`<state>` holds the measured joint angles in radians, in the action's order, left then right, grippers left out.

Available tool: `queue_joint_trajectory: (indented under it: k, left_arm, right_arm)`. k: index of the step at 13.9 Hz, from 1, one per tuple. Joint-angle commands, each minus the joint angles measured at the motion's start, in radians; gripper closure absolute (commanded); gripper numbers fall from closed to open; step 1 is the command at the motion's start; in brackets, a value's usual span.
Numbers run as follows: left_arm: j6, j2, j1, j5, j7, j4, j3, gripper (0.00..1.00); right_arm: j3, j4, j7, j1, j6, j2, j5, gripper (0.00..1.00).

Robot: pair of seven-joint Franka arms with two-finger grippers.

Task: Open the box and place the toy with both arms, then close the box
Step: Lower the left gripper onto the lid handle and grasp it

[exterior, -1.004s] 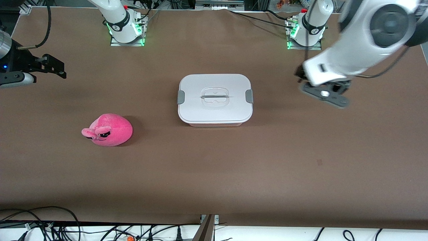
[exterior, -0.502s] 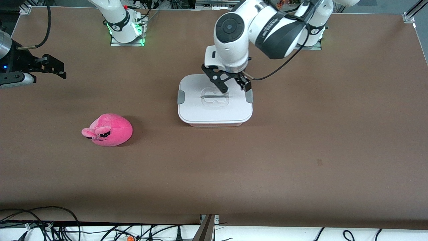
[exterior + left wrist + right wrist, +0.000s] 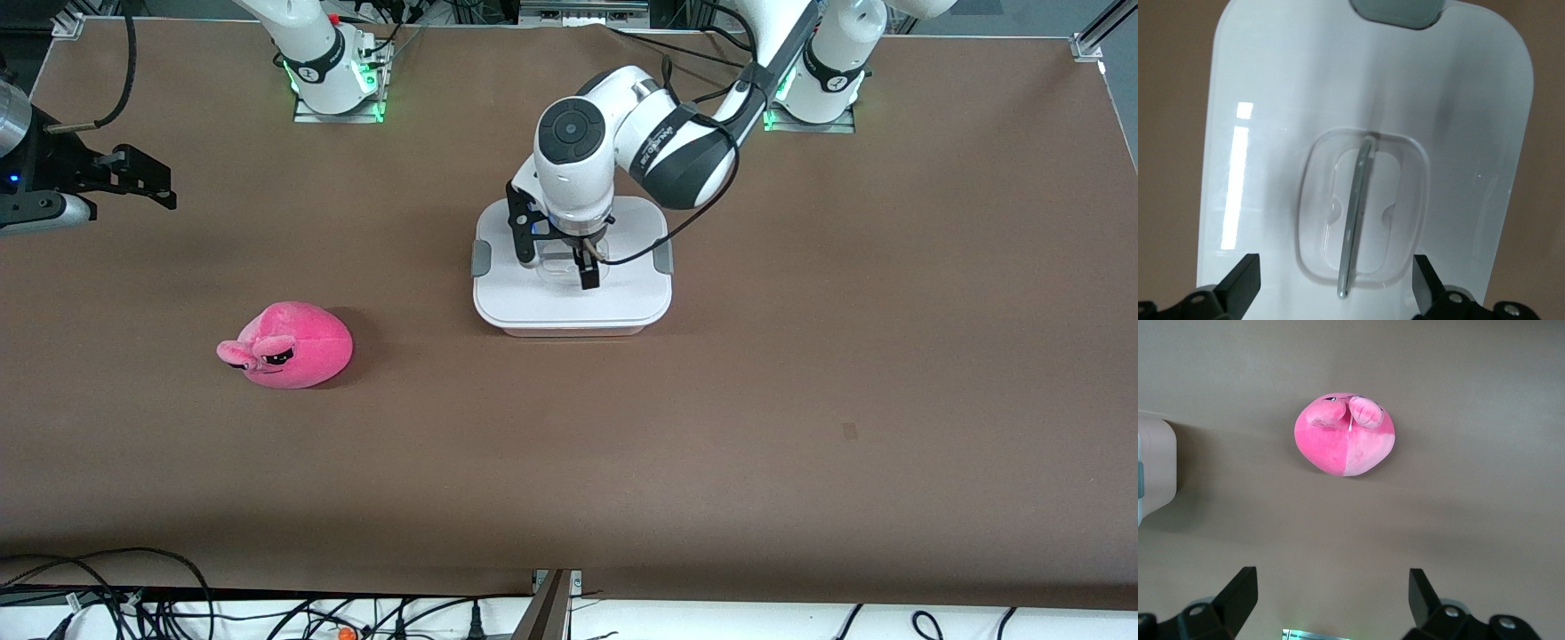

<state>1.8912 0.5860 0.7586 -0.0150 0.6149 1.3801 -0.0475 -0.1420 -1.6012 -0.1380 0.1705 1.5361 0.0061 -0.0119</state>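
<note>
- Now the left arm has swung in over the box [image 3: 622,307], mid-desk, lid on.
- Left gripper [image 3: 560,258] hovers, jaws wide, straddling the lid handle [image 3: 1355,227]: lifting comes next.
- Right gripper [image 3: 1328,603] waits, jaws wide, above the toy [image 3: 289,345], toward the right arm's desk edge.

Brown-covered table under even overhead light

A matte brown table covering [image 3: 800,427] fills the front view, with a small dark mark [image 3: 849,431] toward the left arm's end. Tangled black cables [image 3: 133,596] run along the white floor strip at the edge nearest the camera; a metal frame post [image 3: 551,604] stands mid-edge there.
</note>
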Motion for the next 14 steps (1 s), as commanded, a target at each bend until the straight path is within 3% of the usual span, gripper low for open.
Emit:
queue_joint_trajectory:
  k: [1,4,5,6,7,8,9,11,14]
  left_arm:
    - [0.046,0.012,0.034,-0.002,0.045,0.003,0.014,0.00]
    - [0.057,0.012,0.031,-0.002,0.095,0.020,0.014,0.00]
    - [0.055,0.009,0.028,-0.002,0.103,0.022,0.014,0.03]
    - [0.051,0.006,0.027,-0.002,0.108,0.023,0.014,0.14]
    - [0.046,0.005,0.027,-0.003,0.114,0.022,0.014,0.59]
    - [0.036,-0.001,0.028,-0.003,0.102,0.022,0.014,0.84]
    - [0.034,-0.002,0.024,-0.003,0.108,0.022,0.014,0.85]
    - [0.028,-0.002,0.027,-0.003,0.102,0.022,0.014,1.00]
    - [0.016,-0.012,0.027,-0.003,0.100,0.022,0.014,1.00]
  right_arm:
    - [0.002,0.020,-0.020,-0.008,-0.002,0.008,-0.005,0.00]
    - [0.002,0.020,-0.018,-0.008,-0.002,0.008,-0.005,0.00]
    - [0.002,0.020,-0.018,-0.008,-0.002,0.008,-0.005,0.00]
    - [0.002,0.020,-0.018,-0.008,0.002,0.008,-0.005,0.00]
    - [0.002,0.020,-0.018,-0.008,0.003,0.008,-0.005,0.00]
    - [0.004,0.020,-0.018,-0.008,0.003,0.008,-0.005,0.00]
    - [0.002,0.020,-0.018,-0.008,0.003,0.008,-0.005,0.00]
    - [0.002,0.021,-0.020,-0.008,0.006,0.011,-0.005,0.00]
    - [0.002,0.023,-0.018,-0.008,0.006,0.011,-0.005,0.00]
